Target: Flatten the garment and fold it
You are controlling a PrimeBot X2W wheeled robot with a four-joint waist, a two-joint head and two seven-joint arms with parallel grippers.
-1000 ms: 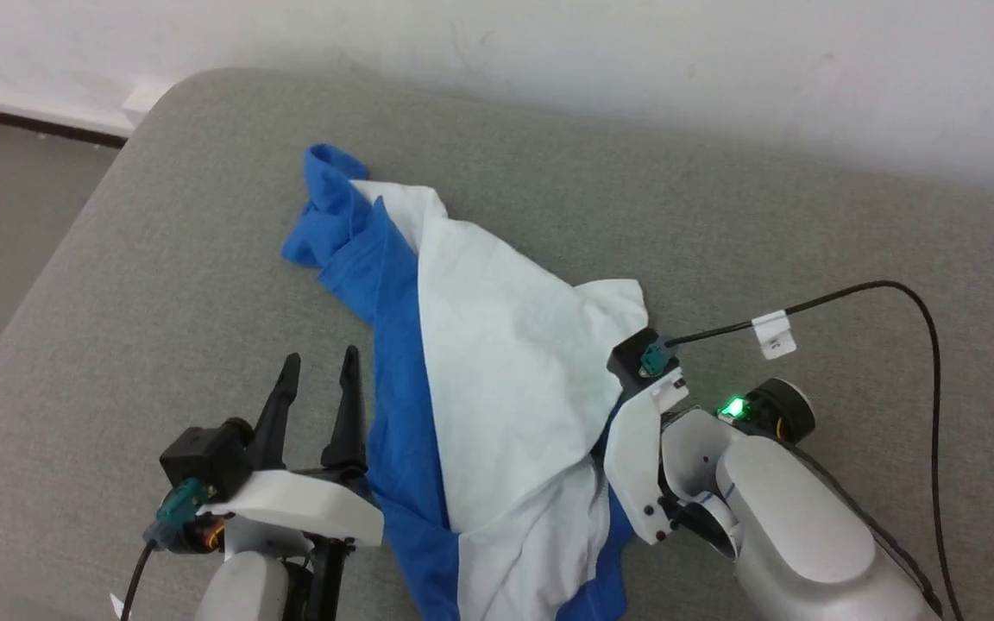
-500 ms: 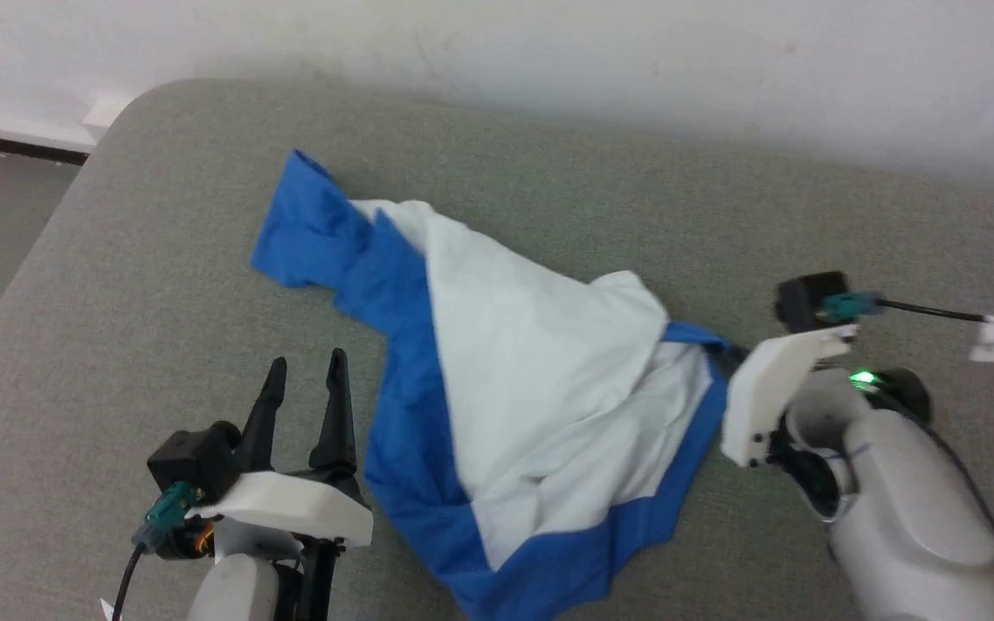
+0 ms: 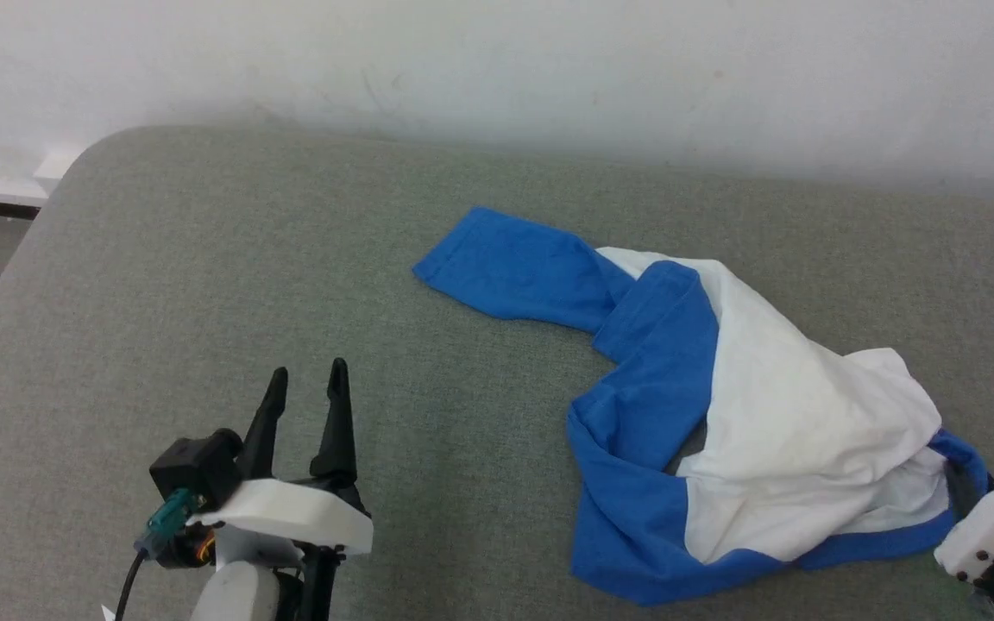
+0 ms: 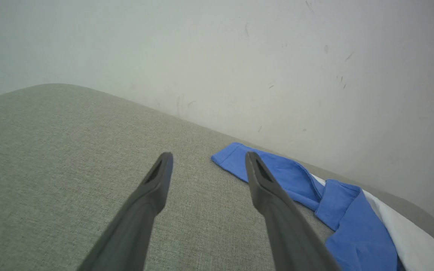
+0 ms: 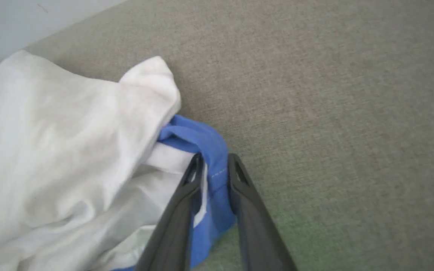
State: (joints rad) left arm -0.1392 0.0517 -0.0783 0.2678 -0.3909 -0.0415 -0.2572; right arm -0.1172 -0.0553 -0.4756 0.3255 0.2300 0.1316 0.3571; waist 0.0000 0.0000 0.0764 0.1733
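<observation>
Garment: soft white shirt with royal-blue sleeves point(image 3: 773, 414), lying rumpled on the right part of the table, one blue sleeve stretched out to the left.
Table: grey woven-fabric table point(image 3: 204, 259), against a white wall point(image 3: 549, 60).
My left pincer point(image 3: 309, 371): fingers spread, holding nothing, over bare fabric well apart from the shirt.
My right pincer point(image 5: 215, 158): half open around the shirt's blue trim at its right end.

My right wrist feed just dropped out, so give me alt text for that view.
The right hand is half open around a blue edge of the garment, which lies between its two dark fingers. The crumpled white body bunches to the left on a grey fabric surface.
</observation>
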